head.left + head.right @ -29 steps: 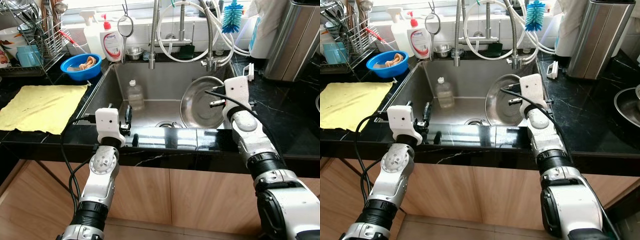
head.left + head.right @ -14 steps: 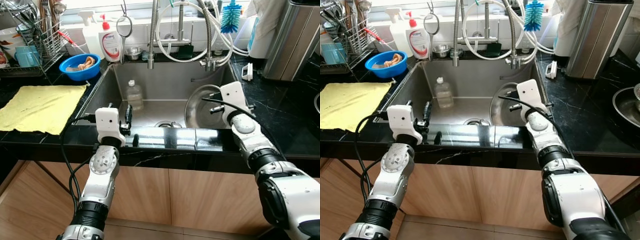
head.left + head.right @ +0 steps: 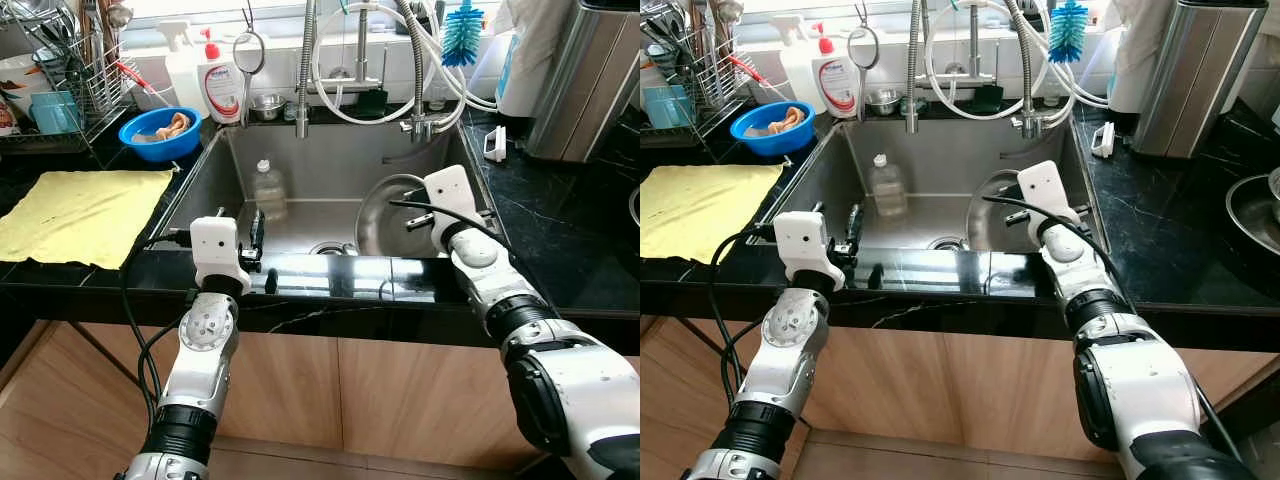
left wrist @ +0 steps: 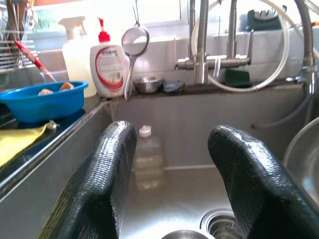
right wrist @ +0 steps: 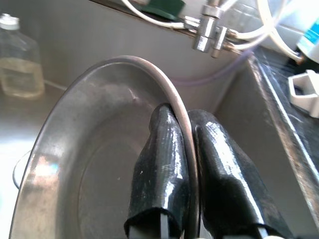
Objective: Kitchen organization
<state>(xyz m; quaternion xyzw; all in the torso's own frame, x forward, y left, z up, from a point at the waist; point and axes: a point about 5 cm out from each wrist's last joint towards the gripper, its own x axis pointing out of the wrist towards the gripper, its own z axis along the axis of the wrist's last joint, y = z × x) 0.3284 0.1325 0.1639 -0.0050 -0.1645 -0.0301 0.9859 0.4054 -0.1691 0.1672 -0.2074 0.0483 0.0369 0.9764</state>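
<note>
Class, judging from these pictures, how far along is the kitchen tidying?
Done: the right tool has shut on the rim of the round steel bowl, tilted in the steel sink. In hand: that bowl, not yet out of the sink. Left: the clear plastic bottle stands in the sink; the left tool hovers open near the front edge.

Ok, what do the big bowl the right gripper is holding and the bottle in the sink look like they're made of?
Bowl: likely stainless steel, brushed grey with bright reflections, thin rim pinched by the right gripper. Bottle: probably clear plastic, see-through, pale yellowish liquid inside, white cap.
</note>
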